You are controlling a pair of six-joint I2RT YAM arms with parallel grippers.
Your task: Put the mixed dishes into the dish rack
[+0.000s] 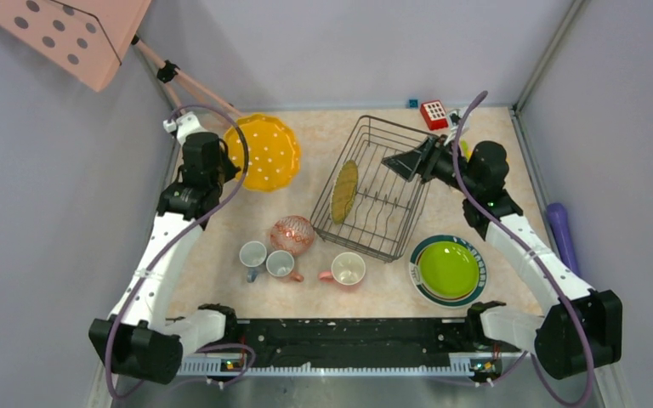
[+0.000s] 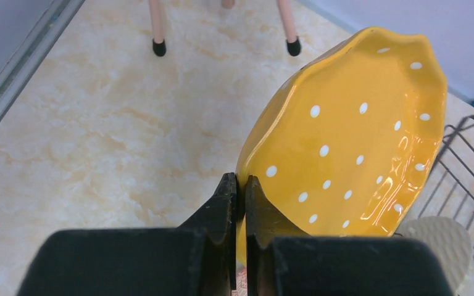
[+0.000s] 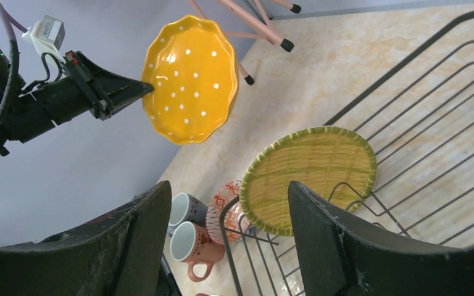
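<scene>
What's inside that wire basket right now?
One woven-look yellow plate stands on edge in the dish rack. The open right gripper hides part of the rack's far side.

The tabletop [image 1: 306, 200] is viewed by the fixed camera from above, from behind its near edge. The yellow plate [image 2: 352, 142] is seen at close range along the left jaws. From the right wrist the dish rack [image 3: 426, 123] is overlooked, and the same plate is shared.
</scene>
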